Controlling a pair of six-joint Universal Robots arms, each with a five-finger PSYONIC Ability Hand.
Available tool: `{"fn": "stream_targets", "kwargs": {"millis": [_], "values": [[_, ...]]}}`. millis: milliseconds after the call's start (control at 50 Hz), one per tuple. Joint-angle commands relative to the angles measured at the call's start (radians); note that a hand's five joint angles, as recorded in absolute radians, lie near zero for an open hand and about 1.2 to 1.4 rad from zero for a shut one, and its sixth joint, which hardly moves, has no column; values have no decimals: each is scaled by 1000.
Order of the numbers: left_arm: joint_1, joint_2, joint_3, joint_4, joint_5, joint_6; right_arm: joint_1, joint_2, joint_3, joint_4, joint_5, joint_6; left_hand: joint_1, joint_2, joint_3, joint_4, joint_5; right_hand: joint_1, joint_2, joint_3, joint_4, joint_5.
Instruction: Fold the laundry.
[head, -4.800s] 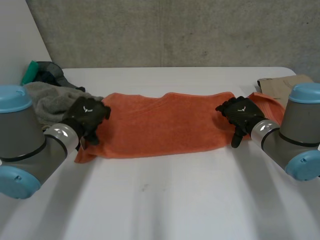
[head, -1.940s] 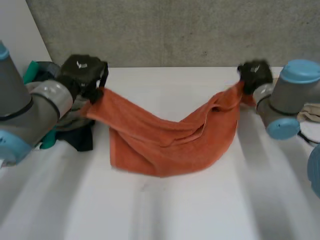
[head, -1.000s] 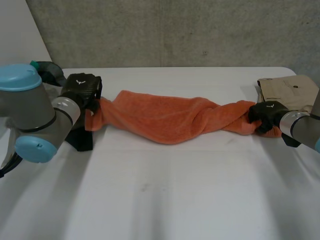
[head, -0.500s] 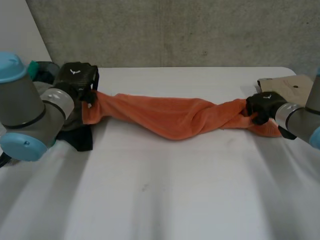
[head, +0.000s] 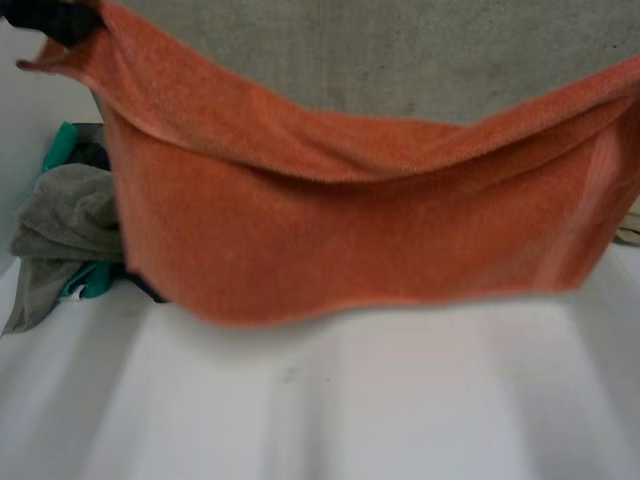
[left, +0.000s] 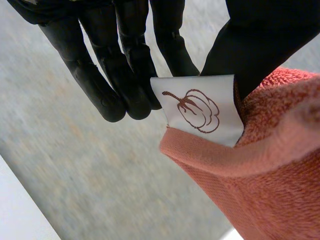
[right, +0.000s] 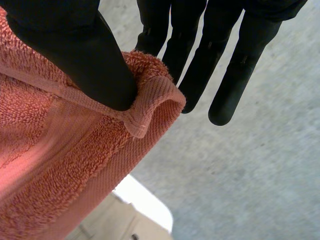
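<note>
An orange towel (head: 340, 240) hangs spread wide in the air above the table, sagging in the middle, with its lower edge just over the white table (head: 350, 400). My left hand (head: 50, 15) holds its upper corner high up. In the left wrist view my left hand (left: 125, 60) pinches that corner of the towel (left: 270, 190) between thumb and straight fingers, beside a white label (left: 200, 107) with a pumpkin drawing. In the right wrist view my right hand (right: 75, 55) pinches the other upper corner of the towel (right: 60, 165) between thumb and fingers.
A pile of laundry lies at the table's left: a grey cloth (head: 60, 215) over teal and dark pieces (head: 90, 280). Beige trousers (right: 115, 225) lie on the table's far right corner (right: 145, 205), below my right hand. A concrete wall (head: 400, 60) stands behind.
Both hands have risen from table height and carried the towel up. It was a twisted strip stretched along the table; now it hangs spread open in front of the head camera.
</note>
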Motion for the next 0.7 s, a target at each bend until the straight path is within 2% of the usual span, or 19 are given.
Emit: {"fn": "stream_targets", "kwargs": {"millis": [20, 60, 100, 160, 200, 260, 280, 360, 440, 480, 640, 700], "values": [[-3, -258, 67, -78, -6, 64, 40, 129, 12, 40, -10, -62, 262, 198, 204, 198, 234, 280, 220, 209, 201, 219], [-8, -391, 140, -94, -10, 101, 78, 212, -9, 23, 18, -96, 262, 198, 204, 198, 234, 280, 220, 209, 201, 219], [-17, -451, 198, -101, -20, 113, 101, 256, -38, -15, 48, -98, 262, 198, 204, 198, 234, 280, 220, 209, 201, 219], [-46, -548, 355, -102, -47, 118, 150, 336, -128, -159, 140, -76, 262, 198, 204, 198, 234, 280, 220, 209, 201, 219], [-62, -568, 483, -90, -75, 106, 166, 367, -200, -304, 218, -34, 262, 198, 204, 198, 234, 280, 220, 209, 201, 219], [-66, -559, 586, -38, -121, 75, 166, 365, -244, -456, 289, 34, 262, 198, 204, 198, 234, 280, 220, 209, 201, 219], [-66, -538, 635, 22, -160, 45, 163, 350, -254, -554, 329, 77, 262, 198, 204, 198, 234, 280, 220, 209, 201, 219], [-62, -469, 641, 196, -228, -26, 155, 290, -241, -740, 384, 155, 262, 198, 204, 198, 234, 280, 220, 209, 201, 219], [-59, -419, 570, 292, -218, -54, 153, 253, -212, -765, 374, 163, 262, 198, 204, 198, 234, 280, 220, 209, 201, 219], [-57, -407, 527, 292, -202, -55, 153, 249, -198, -756, 363, 165, 262, 198, 204, 198, 234, 280, 220, 209, 201, 219], [-28, -418, 294, 292, -161, -54, 124, 244, -61, -643, 250, 174, 262, 198, 204, 198, 234, 280, 220, 209, 201, 219], [-22, -454, 208, 286, -155, -48, 117, 258, 20, -574, 179, 171, 262, 198, 204, 198, 234, 280, 220, 209, 201, 219]]}}
